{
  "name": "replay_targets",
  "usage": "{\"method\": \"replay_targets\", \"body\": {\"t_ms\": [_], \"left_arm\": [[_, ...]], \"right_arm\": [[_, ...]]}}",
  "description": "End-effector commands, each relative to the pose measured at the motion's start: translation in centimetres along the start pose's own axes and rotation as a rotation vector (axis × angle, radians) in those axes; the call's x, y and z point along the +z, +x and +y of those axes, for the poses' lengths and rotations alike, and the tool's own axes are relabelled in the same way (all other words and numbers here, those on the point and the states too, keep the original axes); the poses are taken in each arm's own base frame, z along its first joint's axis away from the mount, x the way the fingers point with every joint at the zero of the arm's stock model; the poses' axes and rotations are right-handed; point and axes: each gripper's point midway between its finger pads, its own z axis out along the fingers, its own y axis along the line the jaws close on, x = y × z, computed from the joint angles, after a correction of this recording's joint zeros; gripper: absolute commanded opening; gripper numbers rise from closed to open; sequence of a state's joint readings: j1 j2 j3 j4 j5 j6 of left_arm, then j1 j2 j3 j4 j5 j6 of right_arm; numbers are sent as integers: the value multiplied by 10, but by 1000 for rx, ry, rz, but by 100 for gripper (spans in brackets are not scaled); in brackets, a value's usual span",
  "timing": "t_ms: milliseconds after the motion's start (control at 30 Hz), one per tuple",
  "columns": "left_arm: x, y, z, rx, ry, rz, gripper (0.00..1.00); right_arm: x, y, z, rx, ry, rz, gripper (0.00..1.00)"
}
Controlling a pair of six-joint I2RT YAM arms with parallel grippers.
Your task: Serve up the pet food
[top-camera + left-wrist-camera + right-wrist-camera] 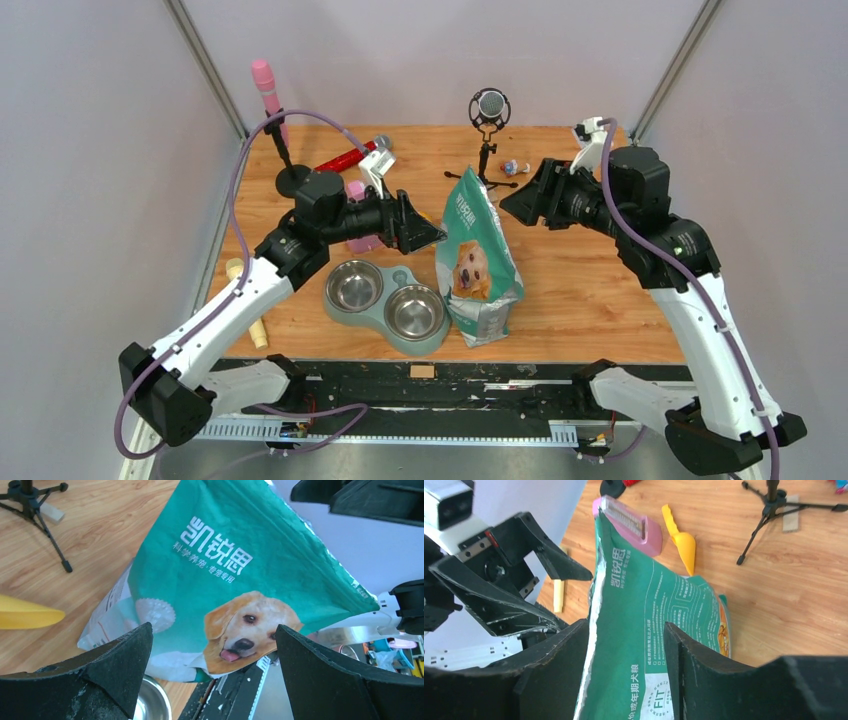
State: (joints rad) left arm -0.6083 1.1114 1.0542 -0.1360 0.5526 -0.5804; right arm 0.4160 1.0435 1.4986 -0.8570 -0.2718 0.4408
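Pet food bag [478, 260] stands upright mid-surface [590, 290], teal and silver, with the golden dog print facing the arm bases. It sits just right of the twin steel-bowl feeder [399, 274], its lower corner close against the feeder's right bowl. I read the left pincer [214, 630] as spread wide. Its wrist camera frames the dog's face and the white lettering between two well-separated fingers [120, 655], with bag surface showing in the whole gap and no pad on it. Overhead, that pincer hangs just left of the bag's upper half, above the far side of the feeder. The right pincer [626, 625] is partway apart, narrower than the left. In its wrist view the bag's ragged white top edge and printed back panel fill the gap, and the bag runs on behind the right finger. Overhead its tips sit just beside the bag's upper right edge — I cannot confirm contact from either view. No kibble shows in any view; the food's place is the bag, as far as I can see. Also on the surface: a yellow scoop [684, 540] and a pink container [634, 527] with a ribbed clear top, both beyond the bag toward the left arm. At the far edge there is a black microphone on a tripod [488, 108] and a pink microphone [265, 85] on a round base — both well apart from the bag.
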Motion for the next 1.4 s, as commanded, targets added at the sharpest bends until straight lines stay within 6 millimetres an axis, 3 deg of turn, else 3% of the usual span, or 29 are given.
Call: {"method": "replay_targets", "body": {"t_ms": [0,433,633,1033,1367], "left_arm": [[9,-19,-20,54,73,-37,100],[39,-6,-15,49,67,27,100],[44,-5,-15,54,63,33,100],[51,-4,-10,65,13,41,100],[51,-4,-14,84,21,45,100]], "right_arm": [[3,13,8,-34,-64,84,56],[2,19,15,-18,-101,121,55],[1,24,13,-7,-89,147,54],[-4,27,28,11,-165,182,58],[9,34,7,42,-56,216,54]]}}
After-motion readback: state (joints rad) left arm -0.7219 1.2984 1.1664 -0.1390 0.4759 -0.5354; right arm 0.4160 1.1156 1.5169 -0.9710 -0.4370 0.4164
